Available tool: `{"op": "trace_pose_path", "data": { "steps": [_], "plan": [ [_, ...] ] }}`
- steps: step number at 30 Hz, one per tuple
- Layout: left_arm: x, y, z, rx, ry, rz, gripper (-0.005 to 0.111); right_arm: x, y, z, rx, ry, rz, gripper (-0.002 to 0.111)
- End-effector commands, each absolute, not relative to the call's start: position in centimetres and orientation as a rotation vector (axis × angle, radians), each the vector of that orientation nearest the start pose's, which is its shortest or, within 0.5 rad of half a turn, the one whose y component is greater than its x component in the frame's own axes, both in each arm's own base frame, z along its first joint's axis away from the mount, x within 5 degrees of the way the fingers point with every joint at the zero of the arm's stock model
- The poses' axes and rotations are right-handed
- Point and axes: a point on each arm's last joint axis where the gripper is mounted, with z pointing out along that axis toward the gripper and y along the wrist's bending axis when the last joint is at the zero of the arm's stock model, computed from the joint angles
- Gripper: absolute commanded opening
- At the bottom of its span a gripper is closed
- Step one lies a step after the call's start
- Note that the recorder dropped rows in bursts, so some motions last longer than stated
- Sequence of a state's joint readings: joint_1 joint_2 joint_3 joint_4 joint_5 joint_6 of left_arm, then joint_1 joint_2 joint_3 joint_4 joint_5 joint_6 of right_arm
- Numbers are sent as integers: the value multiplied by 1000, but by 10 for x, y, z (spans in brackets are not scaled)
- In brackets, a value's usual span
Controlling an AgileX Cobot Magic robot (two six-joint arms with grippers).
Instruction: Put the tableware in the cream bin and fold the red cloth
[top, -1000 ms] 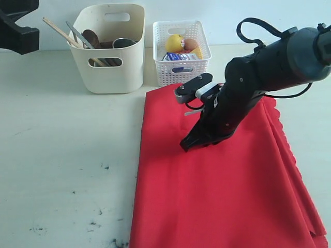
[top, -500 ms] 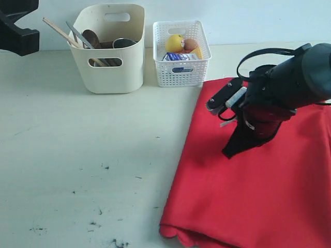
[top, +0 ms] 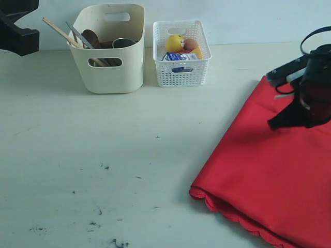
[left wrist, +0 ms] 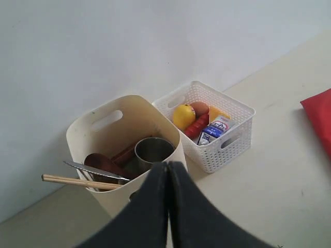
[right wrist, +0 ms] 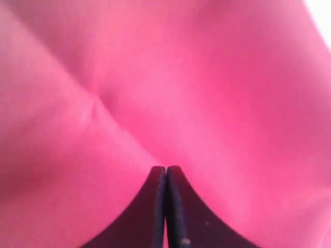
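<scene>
The red cloth (top: 269, 175) lies doubled over at the right of the table, its scalloped edge toward the front. My right gripper (top: 272, 125) is low on its upper layer and shut on a pinch of the fabric (right wrist: 207, 77), with creases running out from the fingertips (right wrist: 166, 168). The cream bin (top: 108, 67) stands at the back and holds a steel cup (left wrist: 153, 150), chopsticks (left wrist: 72, 181), a knife (left wrist: 93, 171) and a dark wooden spoon (left wrist: 98, 163). My left gripper (left wrist: 167, 164) hangs above and in front of the bin, shut and empty.
A white lattice basket (top: 182, 67) with a lemon (top: 174, 42), other toy food and a milk carton (left wrist: 214, 130) stands right of the bin. Part of the left arm (top: 18, 26) shows at the top left. Bare table (top: 103, 170) stretches left of the cloth.
My right gripper has travelled to the right, taking the red cloth with it, so the cloth's left edge now lies far to the right. The left arm has stayed still.
</scene>
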State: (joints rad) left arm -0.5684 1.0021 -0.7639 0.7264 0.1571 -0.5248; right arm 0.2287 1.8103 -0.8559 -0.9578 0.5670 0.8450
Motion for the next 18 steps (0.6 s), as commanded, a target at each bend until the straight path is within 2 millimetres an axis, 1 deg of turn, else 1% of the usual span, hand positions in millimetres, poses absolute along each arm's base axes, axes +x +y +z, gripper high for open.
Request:
{"op": "trace_pose_path", "data": {
  "steps": [1,4,9,13,15,18],
  "plan": [
    [189,-110,342,614,1732,-175,2,324,10,151,-3,2572,-321,0],
    [189,-110,342,614,1732,-175,2,328,-12,142,183,2562,-215,0],
    [189,-110,342,612,1733,-176,2,332,-40,118,380,2565,-132,0],
    [189,-110,342,610,1734,-177,2,339,-53,104,421,2539,-45,0],
    [189,-110,342,610,1734,-177,2,347,-55,98,429,2539,-38,0],
    [189,-110,342,610,1734,-177,2,364,-57,88,426,2538,-37,0]
  ]
}}
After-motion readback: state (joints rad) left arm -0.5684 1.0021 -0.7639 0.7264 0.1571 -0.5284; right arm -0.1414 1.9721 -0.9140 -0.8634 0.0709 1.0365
